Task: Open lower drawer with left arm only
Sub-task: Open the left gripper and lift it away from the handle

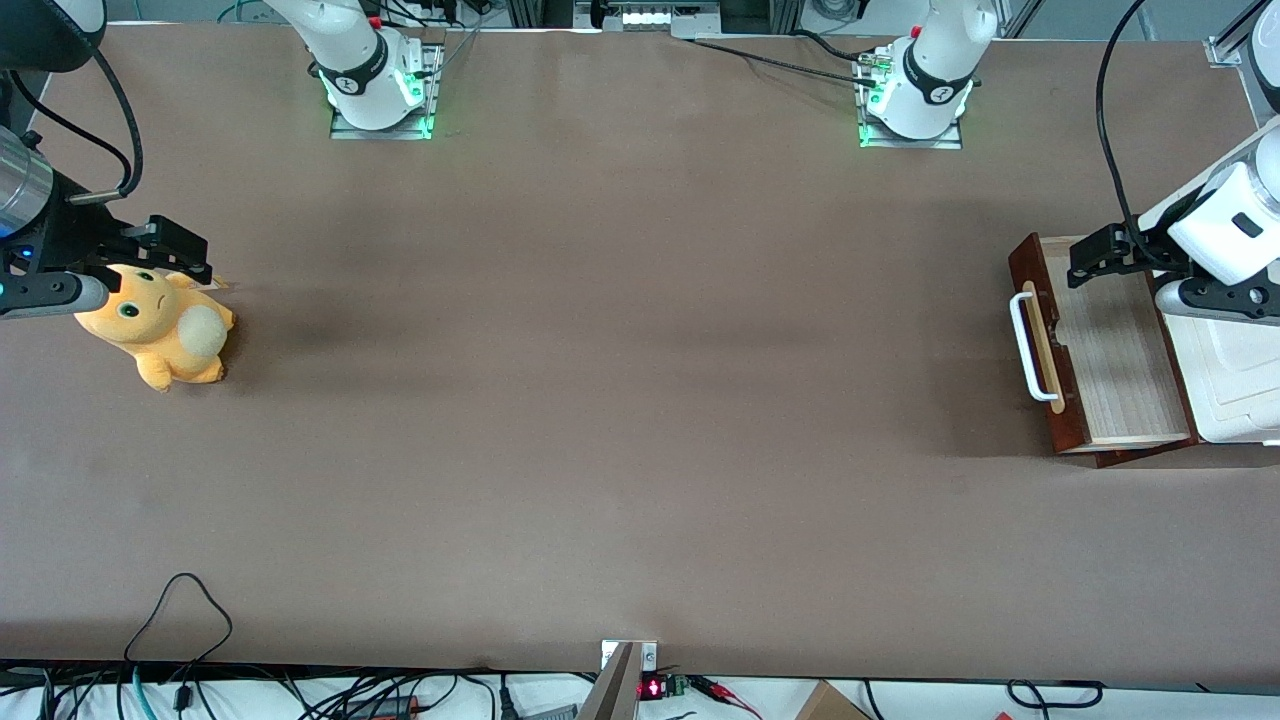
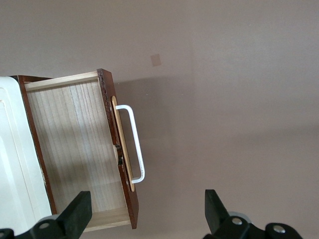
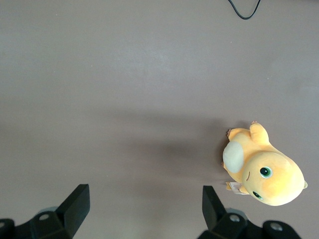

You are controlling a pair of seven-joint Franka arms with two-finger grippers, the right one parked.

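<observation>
The lower drawer (image 1: 1115, 350) stands pulled out from under the white upper unit (image 1: 1235, 385) at the working arm's end of the table, its light wood inside showing. Its dark red-brown front (image 1: 1052, 345) carries a white bar handle (image 1: 1025, 345). The left arm's black gripper (image 1: 1092, 258) hovers open above the drawer's corner farther from the front camera, holding nothing. In the left wrist view the drawer (image 2: 75, 144) and handle (image 2: 135, 144) lie well below the gripper (image 2: 144, 211), whose fingers (image 2: 77, 211) are spread wide with nothing between them.
An orange plush toy (image 1: 160, 330) lies toward the parked arm's end of the table. Two arm bases (image 1: 375, 85) (image 1: 915, 95) are bolted along the edge farthest from the front camera. A black cable loop (image 1: 180, 610) lies near the front edge.
</observation>
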